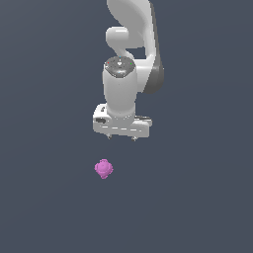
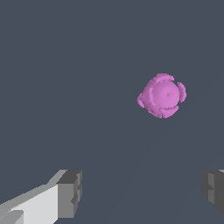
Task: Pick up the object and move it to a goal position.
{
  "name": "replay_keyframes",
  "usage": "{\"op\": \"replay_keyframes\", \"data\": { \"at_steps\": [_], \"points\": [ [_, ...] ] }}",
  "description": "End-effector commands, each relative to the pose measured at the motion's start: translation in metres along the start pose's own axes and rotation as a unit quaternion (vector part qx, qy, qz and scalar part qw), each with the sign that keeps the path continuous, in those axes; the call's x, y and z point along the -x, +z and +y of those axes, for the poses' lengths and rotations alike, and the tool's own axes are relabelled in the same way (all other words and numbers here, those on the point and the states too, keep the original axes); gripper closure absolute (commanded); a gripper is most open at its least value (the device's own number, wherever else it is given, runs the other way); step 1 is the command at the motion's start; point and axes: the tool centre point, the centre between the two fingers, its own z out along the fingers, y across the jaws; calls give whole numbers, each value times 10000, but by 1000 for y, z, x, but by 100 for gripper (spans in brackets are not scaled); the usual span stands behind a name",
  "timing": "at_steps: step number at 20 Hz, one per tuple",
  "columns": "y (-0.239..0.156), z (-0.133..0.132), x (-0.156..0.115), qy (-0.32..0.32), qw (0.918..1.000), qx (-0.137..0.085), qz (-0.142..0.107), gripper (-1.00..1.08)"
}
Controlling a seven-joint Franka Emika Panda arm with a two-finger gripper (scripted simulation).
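The object point(image 1: 104, 168) is a small magenta-pink lumpy round blob on the dark grey floor. It lies below my gripper and a little toward the exterior view's left. My white gripper point(image 1: 121, 138) hangs from the arm with its fingers pointing down, well apart from the object. In the wrist view the object point(image 2: 162, 96) lies ahead of the two grey fingertips point(image 2: 70, 194), which stand wide apart with nothing between them. My gripper point(image 2: 142, 192) is open and empty.
The white arm point(image 1: 133, 44) rises behind the gripper to the top of the exterior view. The plain dark grey surface point(image 1: 197, 197) fills both views.
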Motion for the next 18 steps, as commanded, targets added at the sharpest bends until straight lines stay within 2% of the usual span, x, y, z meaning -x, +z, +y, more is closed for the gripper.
{"op": "replay_keyframes", "data": {
  "at_steps": [1, 7, 12, 18],
  "points": [
    [8, 7, -9, 316, 9995, -15, -19, -92],
    [35, 29, -36, 1329, 9911, -41, -72, -92],
    [60, 48, -56, 2151, 9765, -39, -107, -92],
    [81, 64, -70, 2802, 9599, -23, -128, -92]
  ]
}}
